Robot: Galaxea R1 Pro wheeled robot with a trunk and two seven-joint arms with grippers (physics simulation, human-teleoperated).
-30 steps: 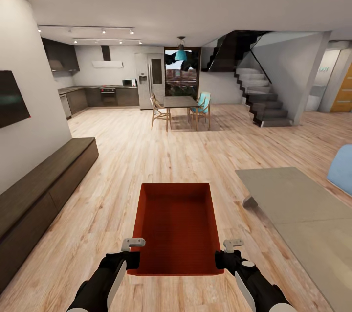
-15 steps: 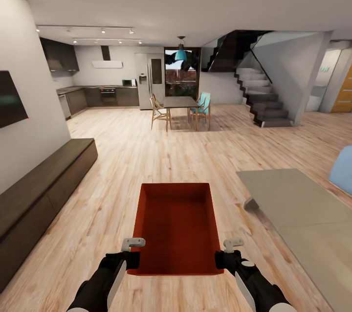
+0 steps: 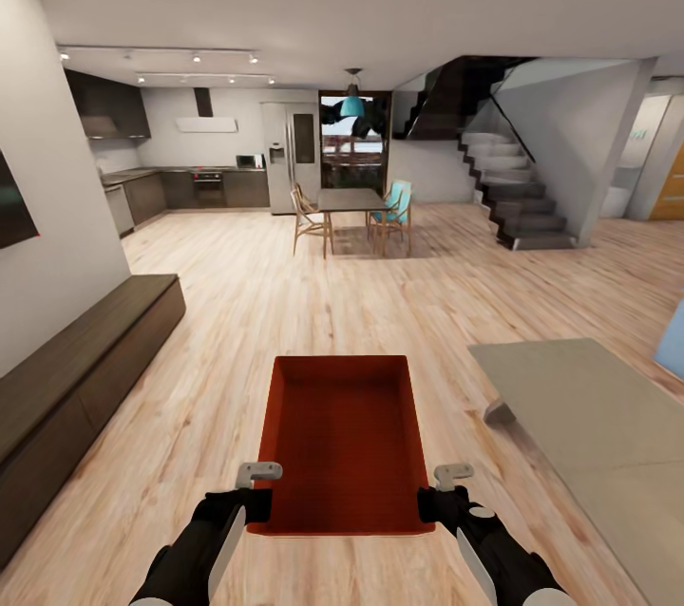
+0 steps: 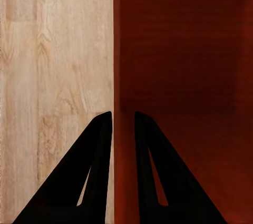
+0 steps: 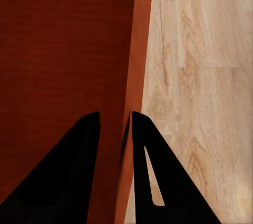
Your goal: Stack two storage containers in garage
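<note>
Jaws of both grippers are clenched on the thin side walls of one red-orange rectangular storage container, the left gripper on its left wall and the right gripper on its right wall, each near the corner closest to the robot. In the left wrist view the two black fingers are seen straddling the wall, one inside the bin and one outside; the same is seen of the right gripper in the right wrist view. The container is carried level in front of the trunk, above the light wood-plank floor of the living room, with a dark low cabinet along the wall at the left and a pale grey low table at the right. No lid is fitted, the walls are straight and smooth, and the flat bottom appears finely ribbed. It is judged to be light and fairly stiff, though thin walls gripped at one end may flex or slip, so the bin could tip away from the robot. A pinch on opposite walls, nearer mid-length, would probably be steadier. A dining table and a grey staircase stand well beyond, and the garage remains to be reached.
</note>
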